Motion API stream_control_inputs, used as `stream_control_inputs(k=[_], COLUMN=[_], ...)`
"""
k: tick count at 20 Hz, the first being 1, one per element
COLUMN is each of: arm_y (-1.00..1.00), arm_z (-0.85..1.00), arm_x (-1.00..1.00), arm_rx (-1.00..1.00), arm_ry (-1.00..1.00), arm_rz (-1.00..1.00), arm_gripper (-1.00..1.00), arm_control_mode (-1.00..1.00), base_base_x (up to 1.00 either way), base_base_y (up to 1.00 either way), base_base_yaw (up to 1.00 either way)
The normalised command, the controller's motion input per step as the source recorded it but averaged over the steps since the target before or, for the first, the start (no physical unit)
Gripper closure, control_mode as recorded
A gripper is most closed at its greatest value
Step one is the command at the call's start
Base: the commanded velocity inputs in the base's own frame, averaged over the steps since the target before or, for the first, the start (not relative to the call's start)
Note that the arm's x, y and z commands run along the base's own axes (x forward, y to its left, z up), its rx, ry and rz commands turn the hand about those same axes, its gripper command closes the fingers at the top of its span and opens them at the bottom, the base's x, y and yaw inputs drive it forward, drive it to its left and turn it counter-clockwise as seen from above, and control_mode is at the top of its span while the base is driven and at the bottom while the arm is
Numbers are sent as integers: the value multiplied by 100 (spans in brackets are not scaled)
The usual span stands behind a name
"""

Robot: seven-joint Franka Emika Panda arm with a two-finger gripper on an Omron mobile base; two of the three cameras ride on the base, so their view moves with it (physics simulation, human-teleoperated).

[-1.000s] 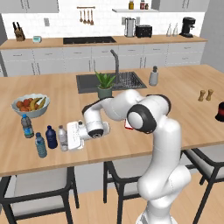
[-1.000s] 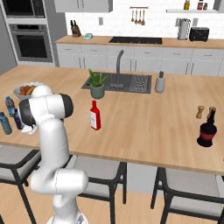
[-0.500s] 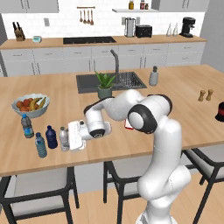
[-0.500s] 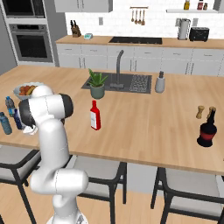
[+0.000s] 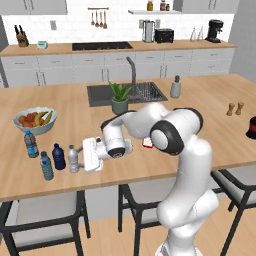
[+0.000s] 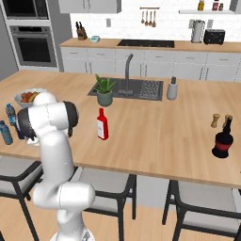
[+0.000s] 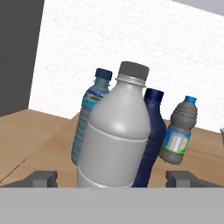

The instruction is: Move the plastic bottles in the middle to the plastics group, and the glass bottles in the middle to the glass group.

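The gripper lies low over the wooden island counter near its front left edge, pointing left, with its jaws spread wide and nothing between them clamped; in the hand view the two dark fingertips stand well apart on either side of the clear greyish bottle, neither one touching it. That clear greyish bottle stands upright on the counter just left of the gripper, released; the navy bottle stands upright just beside it on the left, slightly farther back. One blue-labelled water bottle stands near the front edge, left of the navy one; the other blue-labelled water bottle stands farther back and to the left, near the fruit bowl. In the hand view the four bottles crowd together: the grey one nearest, the navy bottle right behind it, a water bottle to its left and another leaning to the right. The red bottle with the white label stands upright in the middle of the counter, well apart from the plastics, near the potted plant; in the left base view it is mostly hidden behind the arm. A dark round bottle stands at the far right end of the counter, beside the salt and pepper shakers.
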Motion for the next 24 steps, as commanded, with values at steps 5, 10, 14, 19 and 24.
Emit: stream_control_inputs(k=[5,10,14,19,24], arm_y=[-46,-57,-65,-69,-82], arm_z=[18,27,38,50,31], arm_x=[-25,-36,-41,-40,-24], arm_rx=[0,0,0,0,0], arm_ry=[0,0,5,11,8], arm_rz=[-11,-20,-26,-23,-9], arm_gripper=[-100,-100,-100,-100,-100], arm_control_mode=[-100,-100,-100,-100,-100], base_base_x=[0,0,0,0,0], base_base_y=[0,0,0,0,0], base_base_yaw=[0,0,0,0,0])
